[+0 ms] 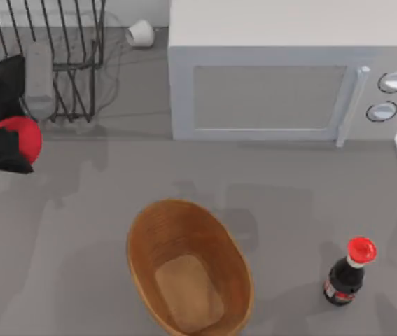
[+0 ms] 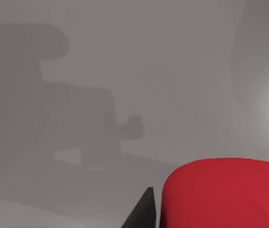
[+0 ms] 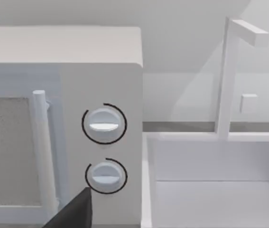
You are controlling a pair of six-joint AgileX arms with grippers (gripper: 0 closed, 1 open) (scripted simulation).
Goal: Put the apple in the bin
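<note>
Apple (image 1: 22, 136) — small, round, smooth, likely light but prone to slip — sits clamped across its widest middle in the left gripper (image 1: 5, 140) at the table's far left, well apart from the bin (image 1: 187, 269) — right gripper's (image 3: 72, 213) state I cannot tell.

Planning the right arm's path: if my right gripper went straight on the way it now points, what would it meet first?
Probably the microwave. The right wrist view looks squarely at its front, a dark fingertip of the right gripper near the lower knob. Nothing appears between them, though depth is unclear.
</note>
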